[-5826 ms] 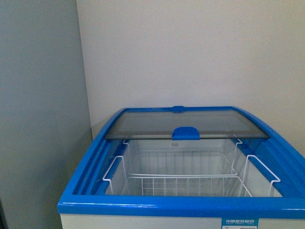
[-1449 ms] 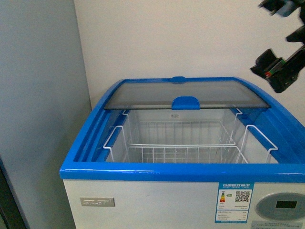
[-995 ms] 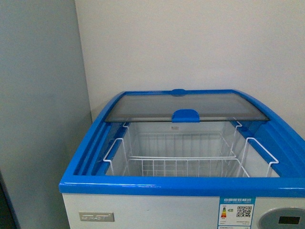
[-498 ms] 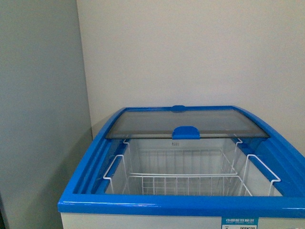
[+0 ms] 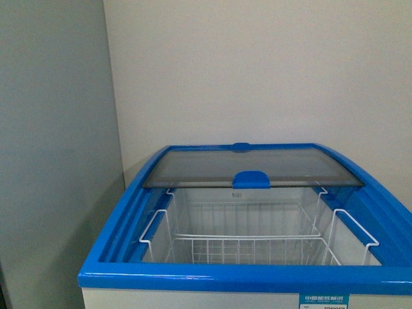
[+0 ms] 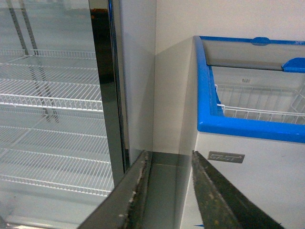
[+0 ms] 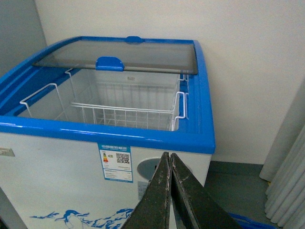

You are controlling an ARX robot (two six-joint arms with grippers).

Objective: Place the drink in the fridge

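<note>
Place: a shop-like or mock retail corner, plain and bare.
Chest unit: the fridge [image 5: 244, 277] has a blue rim, a sliding glass lid [image 5: 251, 166] and white wire baskets [image 7: 126, 112], the sort shops use.
Label: an energy sticker [image 7: 115, 163] with a QR code.
Neighbour: a tall glass-door cooler [image 6: 52, 105] with wire shelves.
Surroundings: pale walls [image 5: 257, 71], grey floor [image 7: 236, 183], a light curtain [image 7: 288, 181].

In the front view we lose the fridge [image 5: 244, 278] below its blue front rim, and its label [image 5: 324, 300] is cropped and too small to read. From the left wrist, the fridge runs off the frame's edge. From the right wrist, the penguin picture [image 7: 81, 217] is cut off, and the sticker [image 7: 116, 162] text stays unreadable.
</note>
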